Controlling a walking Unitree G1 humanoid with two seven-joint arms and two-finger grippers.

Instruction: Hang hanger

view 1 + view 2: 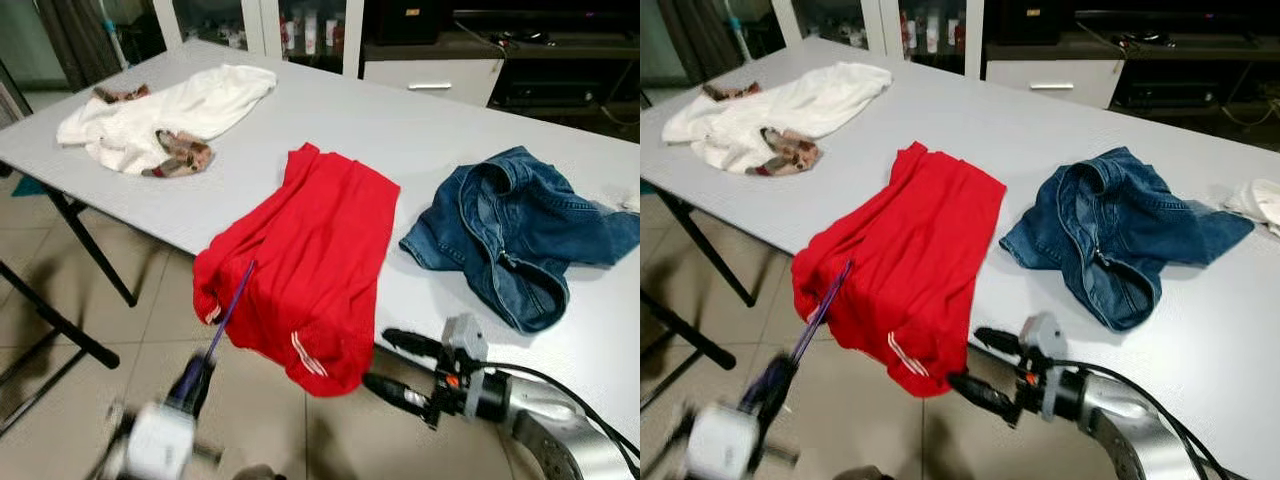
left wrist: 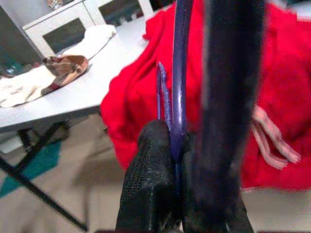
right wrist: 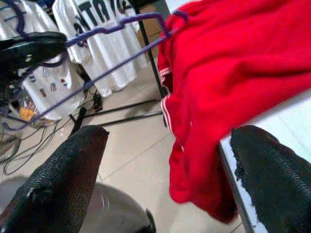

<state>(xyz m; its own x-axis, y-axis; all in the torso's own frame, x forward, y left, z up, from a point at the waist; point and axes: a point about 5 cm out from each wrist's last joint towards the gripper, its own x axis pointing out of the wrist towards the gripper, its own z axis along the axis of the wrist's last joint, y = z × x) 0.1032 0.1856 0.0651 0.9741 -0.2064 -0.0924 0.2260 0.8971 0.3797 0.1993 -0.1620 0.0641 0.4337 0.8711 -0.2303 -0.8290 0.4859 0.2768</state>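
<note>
A thin purple wire hanger [image 1: 231, 307] is slanting up from the left gripper [image 2: 177, 150], whose black fingers are clamping it, its far end lying against the red garment [image 1: 305, 262] draping over the table edge.

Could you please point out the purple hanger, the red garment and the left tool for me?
purple hanger [image 1: 232, 305]: left eye view, on its thin bar against the cloth.
red garment [image 1: 320, 250]: left eye view, middle of the cloth on the table.
left tool [image 2: 177, 194]: left wrist view, between its fingertips, shut on the hanger.
</note>
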